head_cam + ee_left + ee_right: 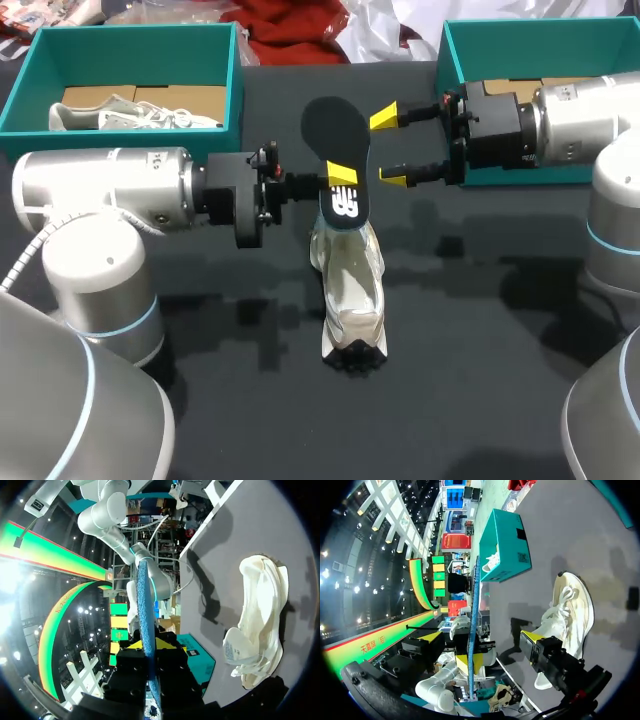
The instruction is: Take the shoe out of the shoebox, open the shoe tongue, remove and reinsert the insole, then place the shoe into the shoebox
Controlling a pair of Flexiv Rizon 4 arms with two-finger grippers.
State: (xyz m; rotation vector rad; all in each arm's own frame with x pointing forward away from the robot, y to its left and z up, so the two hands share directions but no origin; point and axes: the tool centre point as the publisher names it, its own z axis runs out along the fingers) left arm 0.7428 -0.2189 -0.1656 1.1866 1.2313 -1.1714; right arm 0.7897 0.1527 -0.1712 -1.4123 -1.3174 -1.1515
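While left gripper (pixel 340 180) pinches insole (pixel 335 135) above shoe (pixel 350 290), right gripper (pixel 390 148) (jaws spread) hovers beside it.

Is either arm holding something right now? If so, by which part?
The left gripper holds the dark insole, pinched across its width near the logo end, above the shoe. The right gripper is open, holding nothing.
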